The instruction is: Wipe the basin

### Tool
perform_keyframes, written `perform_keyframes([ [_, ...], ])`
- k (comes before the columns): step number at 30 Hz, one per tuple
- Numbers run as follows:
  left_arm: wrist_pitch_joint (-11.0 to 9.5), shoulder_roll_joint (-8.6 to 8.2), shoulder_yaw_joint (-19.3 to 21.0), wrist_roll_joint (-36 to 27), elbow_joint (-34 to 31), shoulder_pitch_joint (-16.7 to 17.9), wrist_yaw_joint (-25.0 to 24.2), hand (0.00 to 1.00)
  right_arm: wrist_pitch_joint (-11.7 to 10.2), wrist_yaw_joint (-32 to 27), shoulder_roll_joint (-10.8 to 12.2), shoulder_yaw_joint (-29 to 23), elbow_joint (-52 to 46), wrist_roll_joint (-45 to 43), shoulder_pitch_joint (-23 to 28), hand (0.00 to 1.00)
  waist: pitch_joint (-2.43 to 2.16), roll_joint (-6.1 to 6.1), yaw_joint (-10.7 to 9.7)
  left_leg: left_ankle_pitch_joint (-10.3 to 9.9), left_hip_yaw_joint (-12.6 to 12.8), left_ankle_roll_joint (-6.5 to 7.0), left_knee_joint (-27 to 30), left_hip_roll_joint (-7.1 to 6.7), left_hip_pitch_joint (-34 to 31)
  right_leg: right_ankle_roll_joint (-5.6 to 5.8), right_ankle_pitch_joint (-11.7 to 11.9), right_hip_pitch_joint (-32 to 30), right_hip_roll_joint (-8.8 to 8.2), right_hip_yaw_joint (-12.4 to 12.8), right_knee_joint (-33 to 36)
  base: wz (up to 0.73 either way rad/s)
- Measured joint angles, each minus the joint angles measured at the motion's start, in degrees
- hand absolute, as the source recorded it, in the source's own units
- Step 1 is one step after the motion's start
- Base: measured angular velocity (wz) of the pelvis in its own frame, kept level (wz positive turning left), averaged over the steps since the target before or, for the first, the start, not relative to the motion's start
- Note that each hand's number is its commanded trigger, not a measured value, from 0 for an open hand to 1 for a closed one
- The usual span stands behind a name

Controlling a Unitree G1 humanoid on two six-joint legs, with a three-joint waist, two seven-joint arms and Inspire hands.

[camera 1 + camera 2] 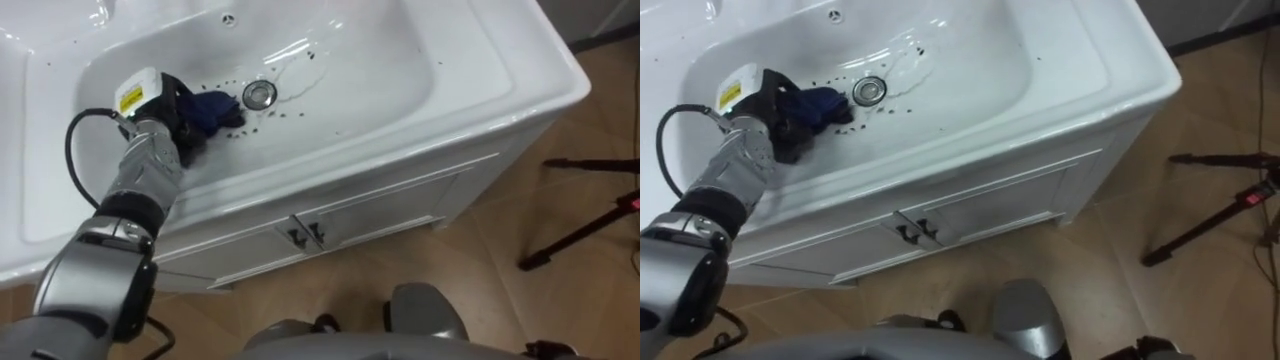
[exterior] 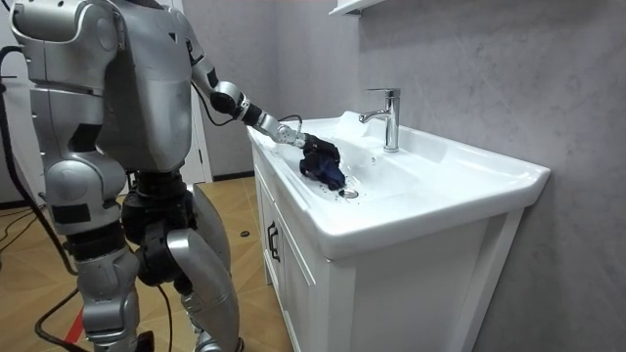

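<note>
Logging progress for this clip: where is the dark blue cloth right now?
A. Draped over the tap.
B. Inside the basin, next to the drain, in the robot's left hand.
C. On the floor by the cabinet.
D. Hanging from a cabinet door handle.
B: the cloth is bunched in the left hand down inside the basin, just to the left of the drain.

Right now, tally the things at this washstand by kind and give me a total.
Basin: 1
Drain: 1
Tap: 1
Blue cloth, gripped in the left hand: 1
Door handles: 2
Total: 6
</note>
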Motion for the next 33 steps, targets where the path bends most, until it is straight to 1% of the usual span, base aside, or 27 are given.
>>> perform_keyframes([
  [2,-0.39,-0.22,0.00,-0.04,0.18,-0.63,0.50,1.00,-0.28,0.00,0.01,0.05,0.06,1.12,-0.41,0.00,0.06,-0.10,-0.06,0.01,0.17,0.00,0.40,0.02,-0.69,-0.04,-0.18,-0.61,-0.11,0.00,0.50,0.06],
  [3,-0.49,-0.73,-0.02,-0.67,0.73,-1.20,1.26,1.00,-0.33,0.00,0.02,0.19,0.16,1.94,-0.69,0.00,0.07,-0.10,-0.07,0.04,0.46,0.04,0.40,0.08,-0.88,-0.02,-0.20,-0.81,-0.21,-0.06,0.55,0.07],
  [4,-0.52,-0.95,-0.03,-1.51,0.75,-1.28,1.51,1.00,-0.39,-0.02,0.01,0.50,0.13,2.51,-0.80,0.00,0.07,-0.11,-0.06,0.05,1.26,0.05,0.40,0.30,-0.90,-0.02,-0.20,-0.87,-0.25,0.05,0.56,0.04],
  [5,-0.67,-1.20,-0.23,-2.81,0.75,-1.32,1.98,1.00,-0.45,-0.15,0.01,0.79,0.15,3.52,-1.14,0.00,0.08,-0.13,-0.03,0.05,3.10,0.06,0.45,0.88,-0.98,-0.01,-0.21,-1.10,-0.27,0.18,0.62,-0.03],
  [6,-0.93,-1.28,-0.31,-4.51,0.74,-1.38,2.45,1.00,-0.44,-0.31,0.04,1.16,0.13,4.15,-1.59,0.00,0.09,-0.14,0.01,0.05,3.96,0.08,0.45,1.08,-1.12,0.02,-0.24,-1.47,-0.32,0.39,0.79,-0.06],
  [7,-0.99,-1.34,-0.31,-6.04,0.75,-1.48,2.58,1.00,-0.45,-0.61,0.09,1.32,0.10,4.84,-1.89,0.00,0.09,-0.15,0.01,0.05,4.29,0.10,0.45,1.07,-1.22,0.08,-0.35,-1.82,-0.40,0.61,1.08,-0.06],
  [10,-1.40,-1.66,-0.25,-9.40,1.23,-1.89,2.62,1.00,-0.39,-1.28,0.17,3.07,0.03,6.39,-1.79,0.00,0.19,-0.29,0.07,0.05,4.41,0.12,0.55,0.86,-1.24,0.09,-0.72,-2.17,-0.60,0.84,1.83,0.00],
  [11,-1.64,-1.64,-0.23,-10.13,1.32,-1.93,2.62,1.00,-0.37,-1.31,0.18,3.41,-0.11,6.49,-1.84,0.00,0.22,-0.33,0.08,0.05,4.44,0.12,0.57,0.85,-1.24,0.06,-0.79,-2.24,-0.64,0.84,1.97,0.00],
  [12,-2.13,-1.60,-0.24,-11.22,1.62,-2.18,2.63,1.00,-0.38,-1.33,0.19,3.48,-0.18,6.56,-1.89,0.00,0.35,-0.54,0.13,0.05,4.57,0.12,0.74,0.77,-1.34,0.01,-1.08,-2.57,-0.80,0.77,2.58,0.00],
  [13,-2.21,-1.64,-0.25,-11.33,1.59,-2.27,2.63,1.00,-0.41,-1.40,0.18,3.48,-0.14,6.58,-1.90,0.00,0.35,-0.53,0.09,0.05,4.52,0.12,0.89,0.78,-1.59,-0.01,-1.15,-2.84,-0.84,0.72,2.72,0.05],
  [14,-2.36,-1.98,-0.42,-12.41,1.55,-2.64,2.64,1.00,-0.46,-1.69,0.23,3.48,-0.16,6.59,-2.47,0.00,0.39,-0.58,0.07,0.06,4.35,0.10,0.92,0.79,-1.89,-0.09,-1.21,-3.12,-0.94,0.68,3.01,0.09],
  [15,-2.61,-2.46,-0.53,-13.47,1.45,-2.94,2.66,1.00,-0.45,-2.04,0.24,3.48,-0.03,6.61,-2.91,0.00,0.58,-0.88,-0.02,0.10,4.32,0.13,1.01,0.64,-1.92,-0.20,-1.49,-3.66,-1.27,0.46,3.61,0.10],
  [16,-2.69,-2.73,-0.66,-13.65,1.46,-3.07,2.71,1.00,-0.45,-2.15,0.19,3.51,0.04,6.81,-3.09,0.00,0.59,-0.88,-0.04,0.10,4.29,0.13,1.12,0.61,-2.04,-0.25,-1.63,-3.80,-1.41,0.21,3.76,0.10],
  [18,-3.14,-3.91,-2.33,-15.56,1.58,-3.71,3.71,1.00,-0.63,-2.83,0.11,4.28,0.10,7.69,-3.16,0.00,0.58,-0.87,-0.12,0.10,4.29,0.13,1.22,0.70,-2.20,-0.27,-1.65,-3.89,-1.41,0.19,3.79,0.06],
  [19,-3.36,-4.49,-2.74,-15.76,1.65,-3.95,3.91,1.00,-1.06,-3.04,0.16,5.02,0.07,7.74,-3.35,0.00,0.59,-0.86,-0.36,0.10,4.32,0.13,1.21,0.70,-2.24,-0.29,-1.68,-3.86,-1.43,0.15,3.83,0.03],
  [20,-3.48,-4.65,-2.83,-16.20,1.77,-4.10,3.94,1.00,-1.14,-3.05,0.19,5.54,0.07,7.74,-3.43,0.00,0.59,-0.86,-0.53,0.10,4.33,0.13,1.21,0.70,-2.27,-0.27,-1.70,-3.86,-1.44,0.13,3.85,0.04],
  [21,-3.74,-5.16,-3.42,-17.17,1.90,-4.41,4.08,1.00,-1.17,-3.02,0.31,6.00,0.08,7.72,-3.55,0.00,0.59,-0.86,-0.80,0.09,4.36,0.13,1.22,0.70,-2.35,-0.26,-1.73,-3.81,-1.45,0.13,3.91,0.00],
  [23,-4.64,-5.26,-4.38,-18.53,2.44,-4.74,4.57,1.00,-1.16,-3.02,0.46,6.49,0.12,7.67,-4.02,0.00,0.60,-0.86,-1.60,0.10,4.58,0.13,1.35,0.67,-2.57,-0.27,-1.82,-3.95,-1.57,0.23,4.35,0.00],
  [26,-4.80,-5.82,-6.13,-23.53,2.82,-5.83,4.70,1.00,-1.11,-2.99,0.47,7.39,0.15,7.63,-4.12,0.00,0.64,-0.89,-2.51,0.09,6.05,0.13,2.08,1.04,-2.98,-0.35,-2.01,-4.84,-1.55,0.52,4.84,-0.02],
  [29,-4.86,-5.60,-6.46,-26.83,3.28,-6.48,4.68,1.00,-1.13,-2.99,0.37,7.32,0.14,7.55,-4.31,0.00,0.74,-1.02,-3.10,0.07,7.82,0.16,2.25,1.39,-3.09,-0.38,-2.31,-5.89,-1.61,1.35,5.71,-0.09],
  [33,-5.35,-5.43,-6.63,-29.80,2.92,-6.97,4.68,1.00,-0.91,-2.92,0.36,7.31,0.11,7.73,-4.52,0.00,0.79,-0.81,-3.51,0.12,7.66,0.22,2.10,1.37,-4.29,-0.45,-2.47,-7.12,-1.83,0.92,6.48,0.07],
])
